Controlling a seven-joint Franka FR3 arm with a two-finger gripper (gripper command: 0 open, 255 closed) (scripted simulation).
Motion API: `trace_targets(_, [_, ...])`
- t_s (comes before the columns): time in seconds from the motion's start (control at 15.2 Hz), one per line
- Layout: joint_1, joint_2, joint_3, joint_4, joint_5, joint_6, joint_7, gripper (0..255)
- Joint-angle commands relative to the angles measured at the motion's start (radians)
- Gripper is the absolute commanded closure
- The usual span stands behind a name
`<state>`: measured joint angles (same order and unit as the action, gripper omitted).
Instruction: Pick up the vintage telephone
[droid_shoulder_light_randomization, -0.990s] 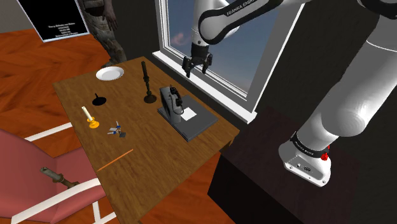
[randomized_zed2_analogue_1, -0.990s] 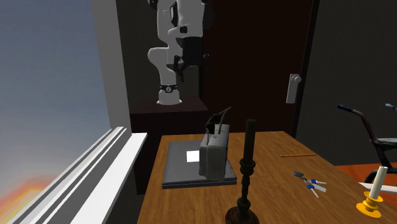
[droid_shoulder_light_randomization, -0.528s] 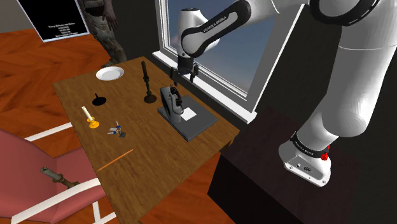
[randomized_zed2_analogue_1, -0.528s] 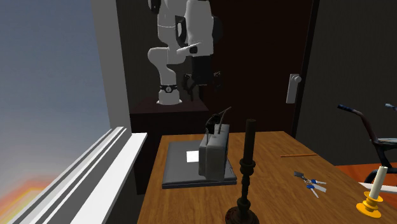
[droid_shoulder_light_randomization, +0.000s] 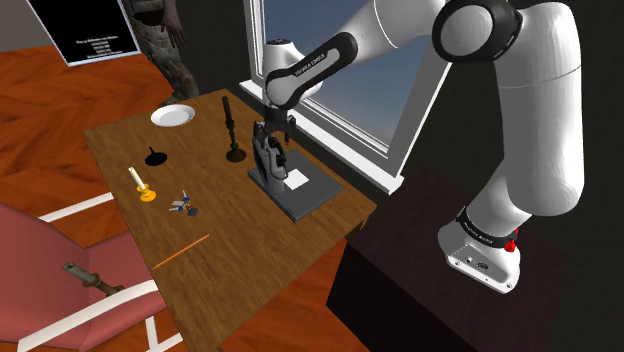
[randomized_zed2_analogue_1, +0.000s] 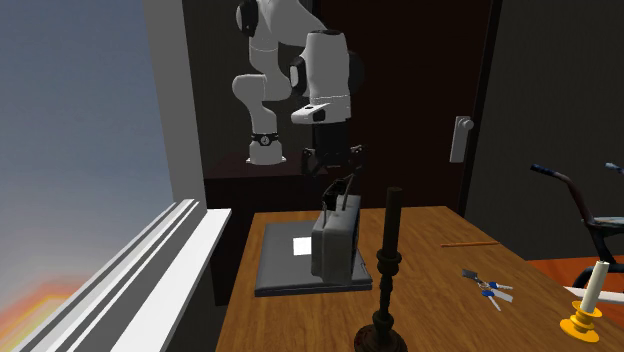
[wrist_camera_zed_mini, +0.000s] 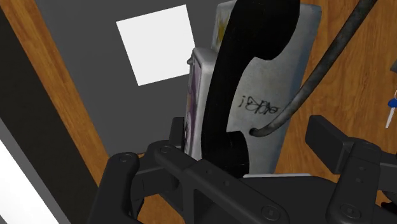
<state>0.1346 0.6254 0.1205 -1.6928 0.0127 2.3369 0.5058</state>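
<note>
**Claw (droid_shoulder_light_randomization: 272, 128) spread astride the handset (wrist_camera_zed_mini: 254, 51)**

The fingers stand apart either side of the black handset, not clasping it. The grey telephone (droid_shoulder_light_randomization: 267, 162) stands upright on a dark grey slab (droid_shoulder_light_randomization: 312, 196) on the wooden worktop (droid_shoulder_light_randomization: 120, 140), beside the window (droid_shoulder_light_randomization: 340, 95).

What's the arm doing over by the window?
The white Franka arm is going for the vintage telephone, which stands upright on a dark grey slab on the wooden table beside the window. The tool hangs just over the phone's top. In the wrist view its fingers stand apart on either side of the black handset, not clasping it. The phone is not yet lifted.
</note>
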Motion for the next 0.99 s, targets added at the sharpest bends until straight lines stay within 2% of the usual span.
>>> trace_targets(0.0, [0.001,0.02,-0.001,0.001,-0.001,0.019,0.0,0])
trace_targets(0.4, [0.003,0.053,-0.003,0.003,-0.003,0.051,-0.001,0])
trace_targets(0.46, [0.003,0.053,-0.003,0.003,-0.003,0.05,-0.001,255])
trace_targets(0.92, [0.004,0.054,-0.003,0.005,-0.003,0.05,0.0,255])
